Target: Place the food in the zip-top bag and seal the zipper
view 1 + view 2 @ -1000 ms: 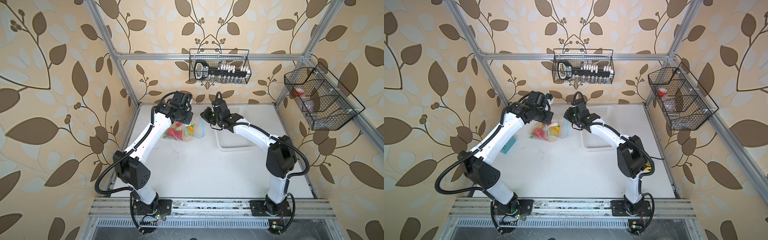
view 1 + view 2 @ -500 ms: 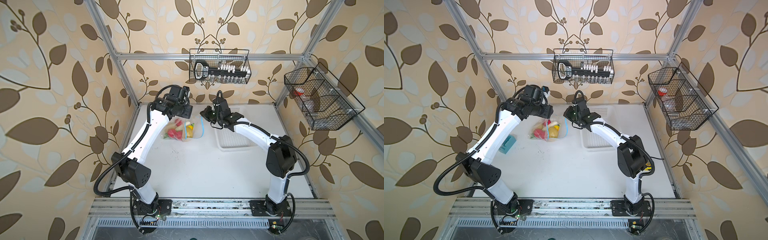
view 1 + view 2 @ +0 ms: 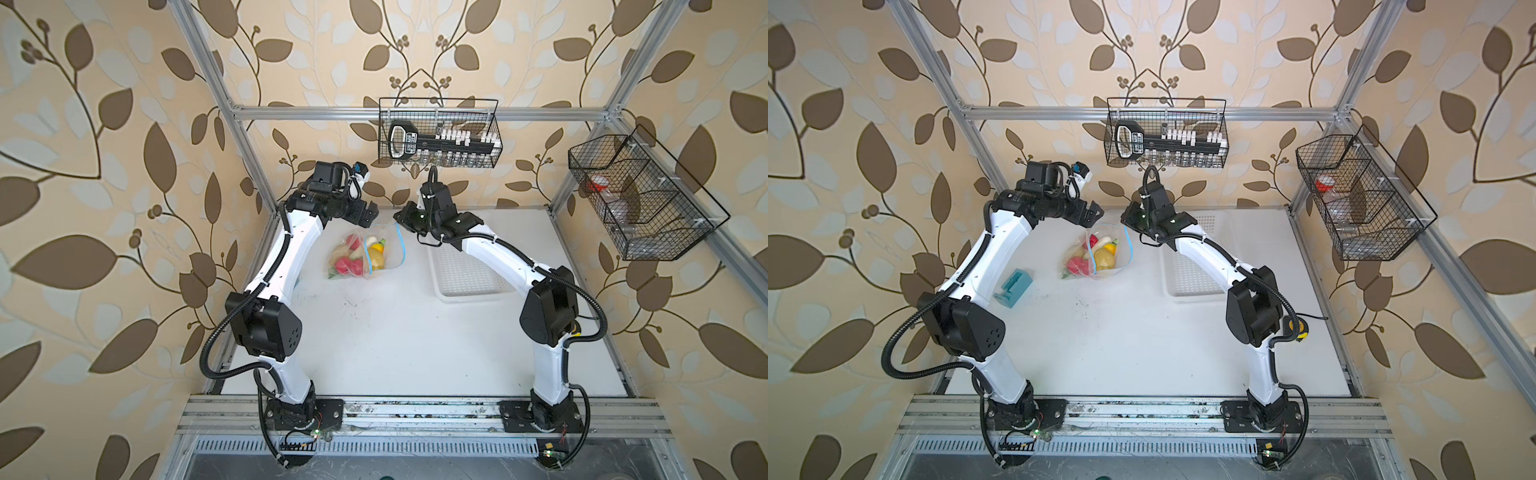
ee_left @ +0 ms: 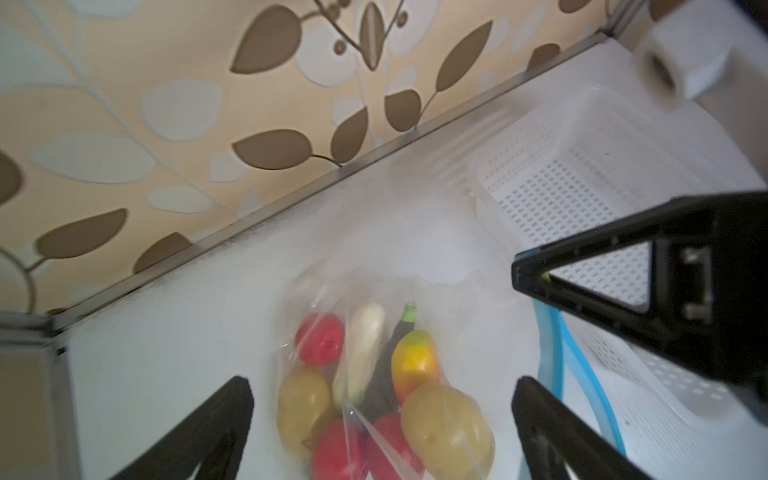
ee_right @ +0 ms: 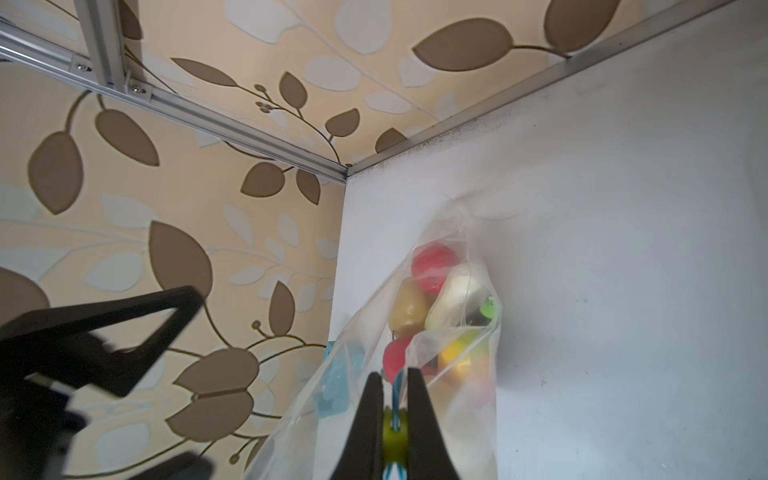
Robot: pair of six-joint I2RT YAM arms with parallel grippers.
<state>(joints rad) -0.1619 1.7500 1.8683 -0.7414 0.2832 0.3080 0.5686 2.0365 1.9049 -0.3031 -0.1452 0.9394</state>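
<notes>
Toward twelve o'clock on the desk (image 3: 395,332): zip-top bag (image 3: 390,257) with the food (image 3: 376,259) inside, red, yellow and white pieces bunched at its seven o'clock side.
Along the bag's three o'clock edge: zipper (image 3: 402,245), its two blue sides apparently apart, though the crinkled plastic blurs this.
At the bag's one o'clock corner: right gripper (image 5: 395,380), clamped on the zipper's end.
Over the bag's eleven o'clock corner: left gripper (image 4: 380,395), jaws spread wide, holding nothing.
Just beside the bag at three o'clock: white basket (image 3: 465,274).
</notes>
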